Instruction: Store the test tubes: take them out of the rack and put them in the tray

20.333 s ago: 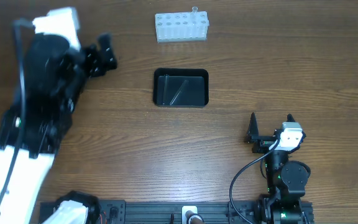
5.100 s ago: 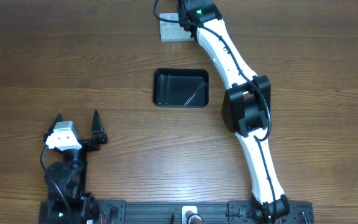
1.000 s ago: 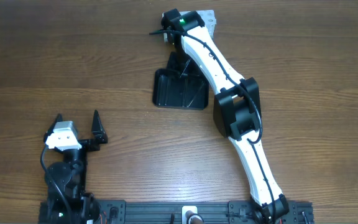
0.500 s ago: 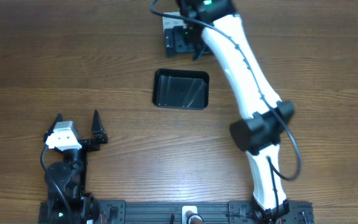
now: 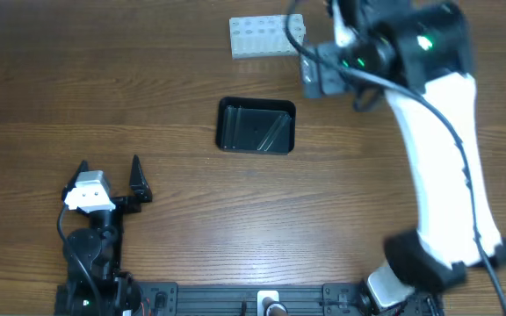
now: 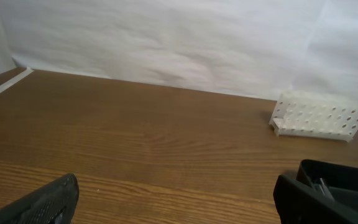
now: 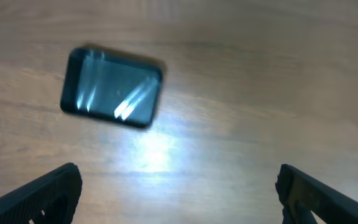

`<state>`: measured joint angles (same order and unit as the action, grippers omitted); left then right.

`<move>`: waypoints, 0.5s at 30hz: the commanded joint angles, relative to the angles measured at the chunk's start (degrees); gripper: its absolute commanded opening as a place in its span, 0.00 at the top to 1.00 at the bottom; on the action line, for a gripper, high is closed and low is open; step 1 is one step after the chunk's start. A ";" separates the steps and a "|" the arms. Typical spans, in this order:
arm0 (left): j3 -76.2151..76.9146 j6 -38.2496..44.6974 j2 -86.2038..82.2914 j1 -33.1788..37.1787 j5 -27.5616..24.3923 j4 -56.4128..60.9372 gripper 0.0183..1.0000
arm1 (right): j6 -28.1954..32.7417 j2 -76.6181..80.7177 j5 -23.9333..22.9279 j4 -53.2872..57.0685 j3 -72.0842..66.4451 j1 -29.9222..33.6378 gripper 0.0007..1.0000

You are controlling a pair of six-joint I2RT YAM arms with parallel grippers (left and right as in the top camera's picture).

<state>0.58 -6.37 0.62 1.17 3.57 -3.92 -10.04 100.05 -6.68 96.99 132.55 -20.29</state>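
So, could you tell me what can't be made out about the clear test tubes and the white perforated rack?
Number of clear test tubes in the black rectangular tray: glare in top view, blur in right wrist view.
Whether the white perforated rack is empty: holes too small in top and left wrist views.

My left arm (image 5: pixel 93 241) sits folded low over its base, and the left gripper (image 5: pixel 111 177) points forward with both fingers spread wide. My right arm (image 5: pixel 442 167) is stretched far out and lifted high (the wrist turns in toward the middle). The right gripper (image 7: pixel 178 186) faces downward with its fingers wide apart.
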 commanded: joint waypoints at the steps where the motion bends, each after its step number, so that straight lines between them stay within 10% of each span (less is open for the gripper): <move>1: -0.24 1.03 -0.46 0.33 -0.31 0.00 0.00 | 0.90 -13.88 -1.40 0.20 -15.13 1.70 0.01; 15: -0.24 1.05 -0.46 0.35 -0.31 0.00 0.00 | 16.13 -48.85 3.43 -46.42 -71.82 9.27 0.01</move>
<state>0.58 -6.37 0.62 1.17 3.42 -3.95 -1.69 53.45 -6.15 56.90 67.55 -11.90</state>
